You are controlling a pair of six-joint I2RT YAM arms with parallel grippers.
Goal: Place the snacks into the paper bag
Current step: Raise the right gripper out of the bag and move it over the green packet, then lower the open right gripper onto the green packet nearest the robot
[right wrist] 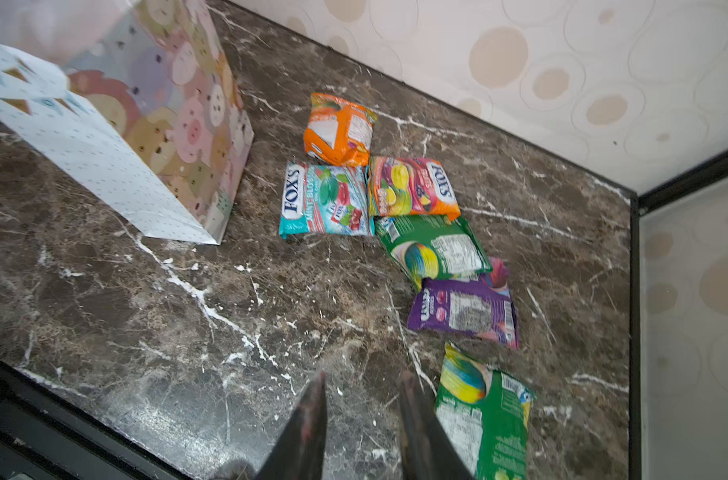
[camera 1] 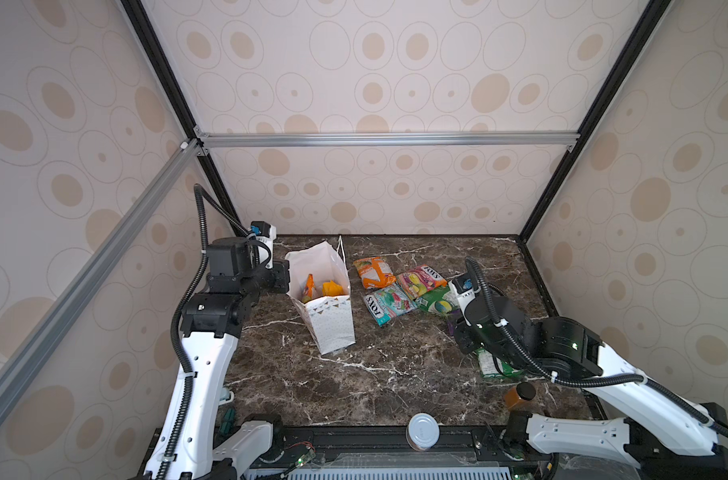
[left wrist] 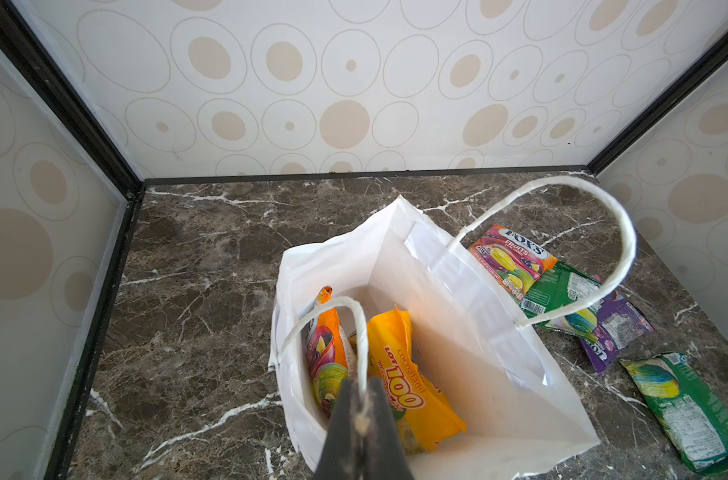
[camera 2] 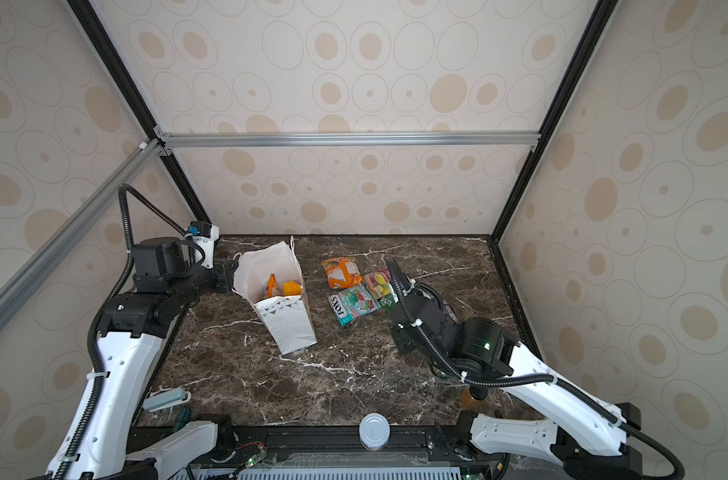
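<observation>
The white paper bag [camera 1: 331, 328] [camera 2: 289, 328] stands open at the left of the marble table. My left gripper [left wrist: 360, 399] is shut on one of its cord handles [left wrist: 360, 332], at the bag's left rim [camera 1: 287, 276]. Inside lie a yellow packet [left wrist: 408, 382] and an orange-pink one [left wrist: 327, 353]. To the bag's right lie several snacks: orange [right wrist: 339, 129], teal FOX'S [right wrist: 324, 201], pink FOX'S [right wrist: 412, 187], green [right wrist: 433, 247], purple [right wrist: 464, 309] and a second green one [right wrist: 482, 419]. My right gripper [right wrist: 364, 376] hangs open and empty over bare marble, just beside that second green packet.
A silver-lidded can [camera 1: 423, 430] stands at the table's front edge and an amber bottle with a black cap [camera 1: 520, 395] at the front right. A pale green stapler-like thing [camera 2: 166, 400] lies at the front left. Patterned walls close in three sides.
</observation>
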